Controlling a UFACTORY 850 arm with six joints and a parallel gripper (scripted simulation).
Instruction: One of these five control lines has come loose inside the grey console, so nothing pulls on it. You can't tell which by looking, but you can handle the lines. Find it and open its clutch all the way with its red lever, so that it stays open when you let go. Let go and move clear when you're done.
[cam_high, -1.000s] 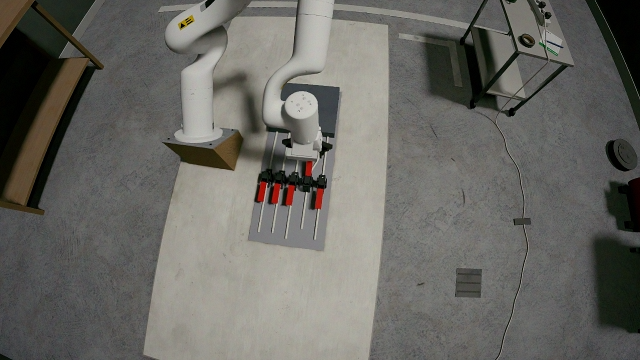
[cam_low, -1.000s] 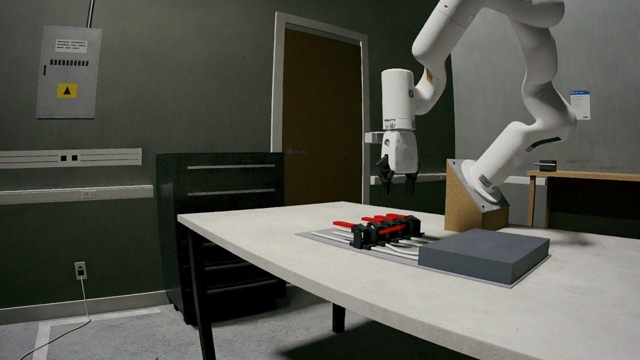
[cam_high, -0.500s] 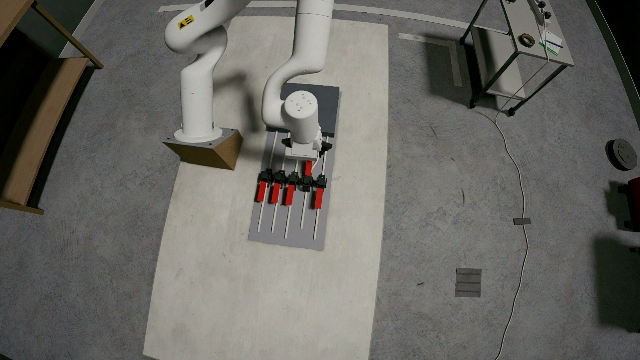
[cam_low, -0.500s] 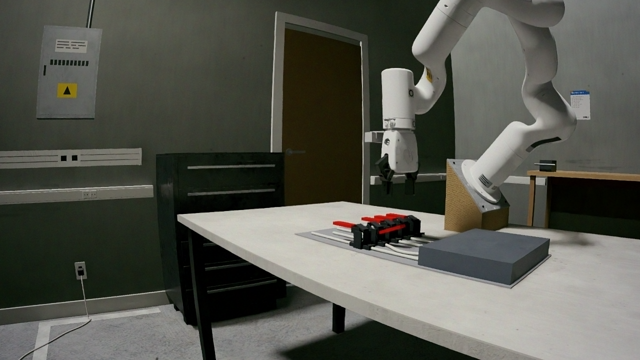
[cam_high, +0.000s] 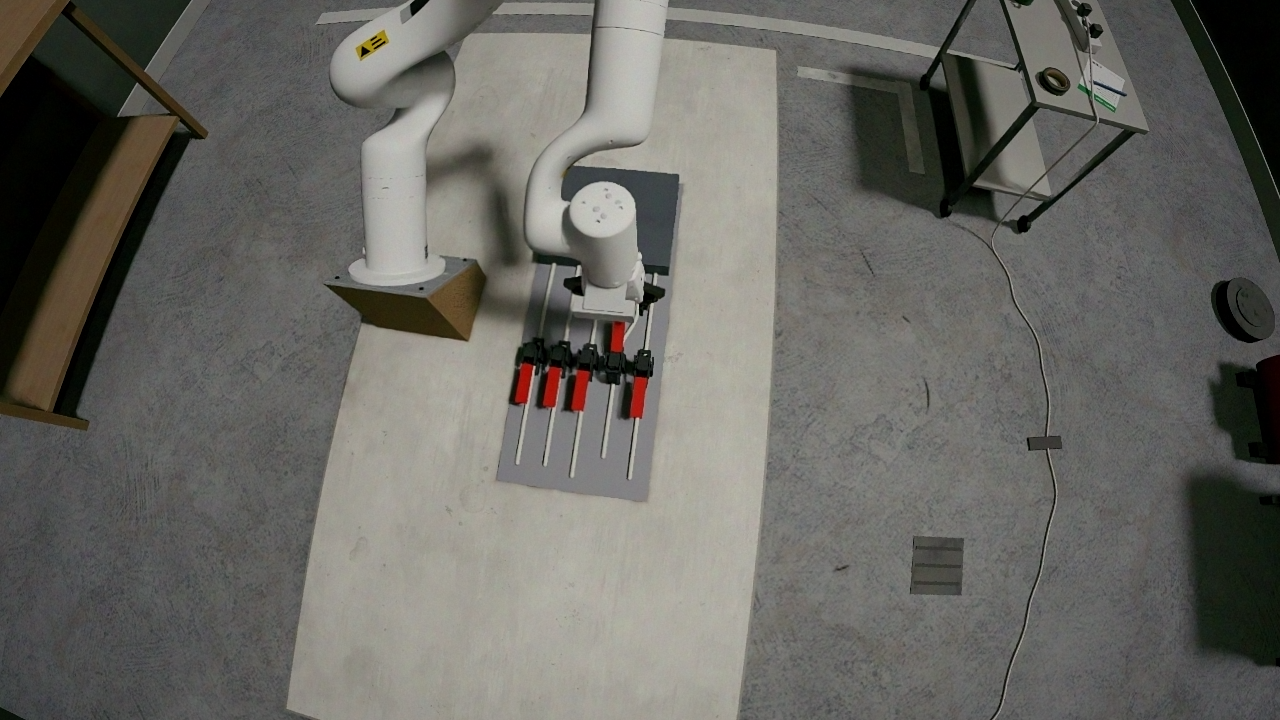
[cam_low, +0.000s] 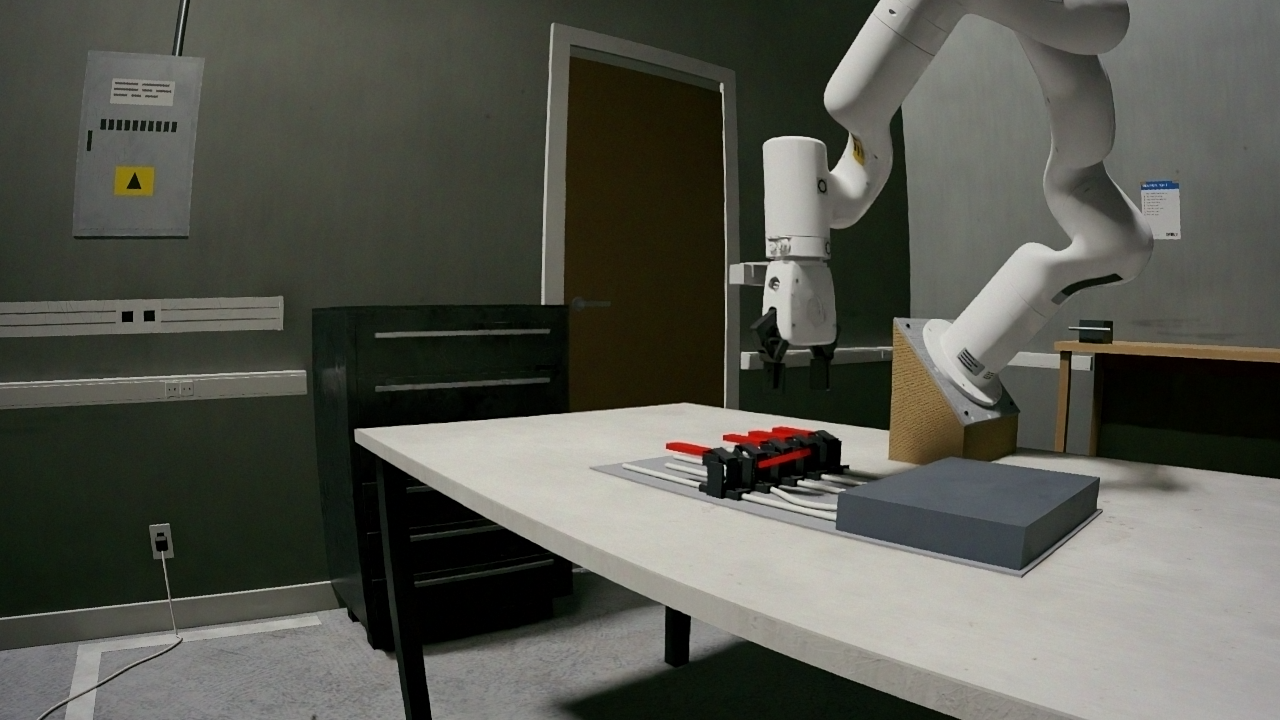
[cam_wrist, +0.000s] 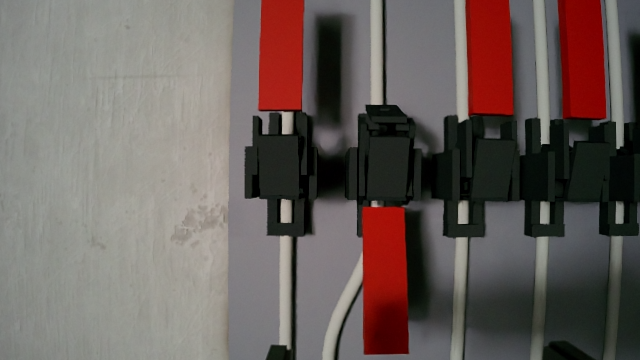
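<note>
Five white lines (cam_high: 577, 443) run across a grey plate into the grey console (cam_high: 660, 214), each through a black clutch. The second clutch from the right in the top view (cam_high: 614, 365) has its red lever (cam_high: 616, 335) flipped over toward the console. The other levers (cam_high: 552, 386) lie flat the opposite way. In the wrist view the flipped lever (cam_wrist: 385, 280) lies below its clutch (cam_wrist: 387, 167), and its line (cam_wrist: 342, 310) bends slack beside it. My gripper (cam_low: 796, 376) is open and empty, well above the clutch row (cam_low: 774, 461) and touching nothing.
The arm's wedge-shaped base (cam_high: 407, 291) stands on the table left of the plate. The console (cam_low: 966, 505) is a low block at the plate's end. A black cabinet (cam_low: 438, 447) stands beside the table.
</note>
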